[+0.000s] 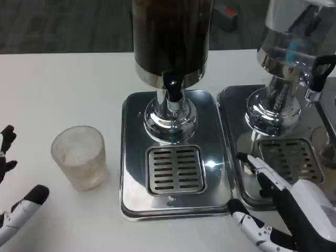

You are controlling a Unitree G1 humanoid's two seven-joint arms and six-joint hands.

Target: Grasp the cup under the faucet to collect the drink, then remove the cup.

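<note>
The left hand point(16, 202) sits at the lower left edge of the view, over the white bench point(63, 79). Its fingers are spread apart, black tips showing, and it holds nothing. One finger reaches toward the cup point(80, 156) but stays apart from it, with bare bench between.

The right hand point(283, 207) lies at the lower right, palm side partly hidden. Its fingers point(262, 168) are extended and separated, empty, resting over the near left corner of the right-hand drip tray point(236, 105).

The cup is a frosted, translucent tumbler standing upright on the bench, just beside the left edge of the central drip tray point(131, 157). It is not under the faucet point(172, 86); it stands to the left and nearer the robot, off the tray altogether.

The central dispenser point(170, 37) holds a dark drink in its tank, with a black faucet hanging from its front, above a chrome pedestal point(170, 118). Below and in front of the faucet is a slotted grille point(174, 169) set into the shiny steel tray, with nothing standing on it.

To the right stands a second dispenser point(294, 37) with a clear tank, a chrome base point(273, 113) and its own grille point(291, 160), partly covered by the right hand. Dark carpet point(63, 26) shows beyond the bench's far edge.
</note>
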